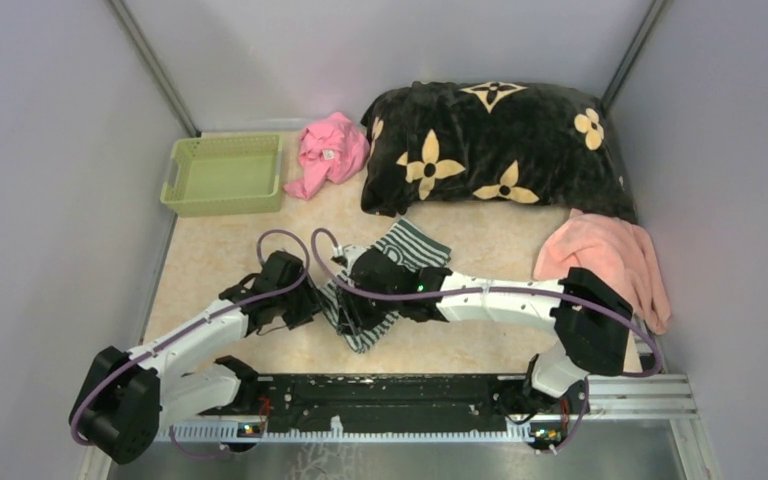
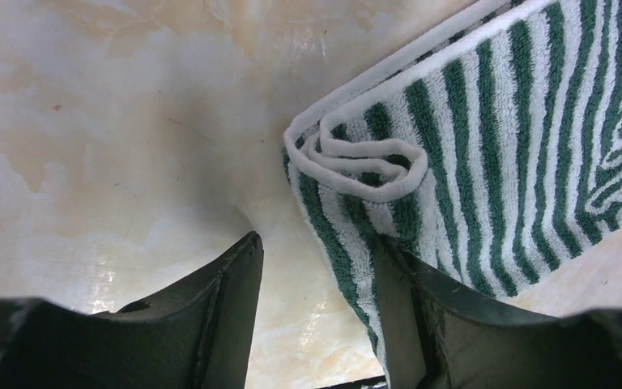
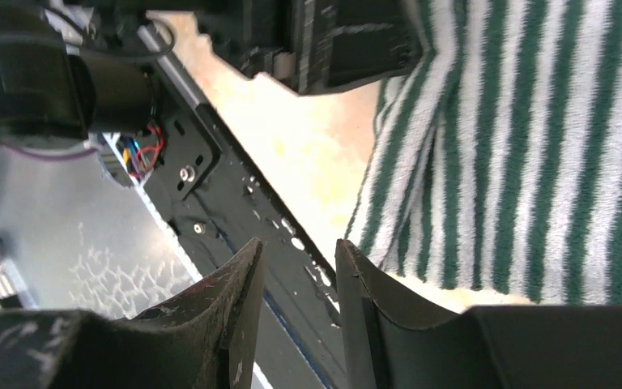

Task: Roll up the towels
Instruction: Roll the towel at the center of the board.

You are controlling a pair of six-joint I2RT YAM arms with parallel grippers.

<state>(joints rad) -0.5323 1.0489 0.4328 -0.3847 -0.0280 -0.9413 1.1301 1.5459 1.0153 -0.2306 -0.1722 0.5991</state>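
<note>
Parking beside the rolled end of the green striped towel, the left hand has its jaws fairly wide with bare table and the towel's edge between, probably bracing the roll so it can't spring open. Mid-table by that towel's near edge, the right hand hangs narrowly open and empty. The salmon-pink towel lies unrolled far right, and I can't read any writing anywhere.
</note>
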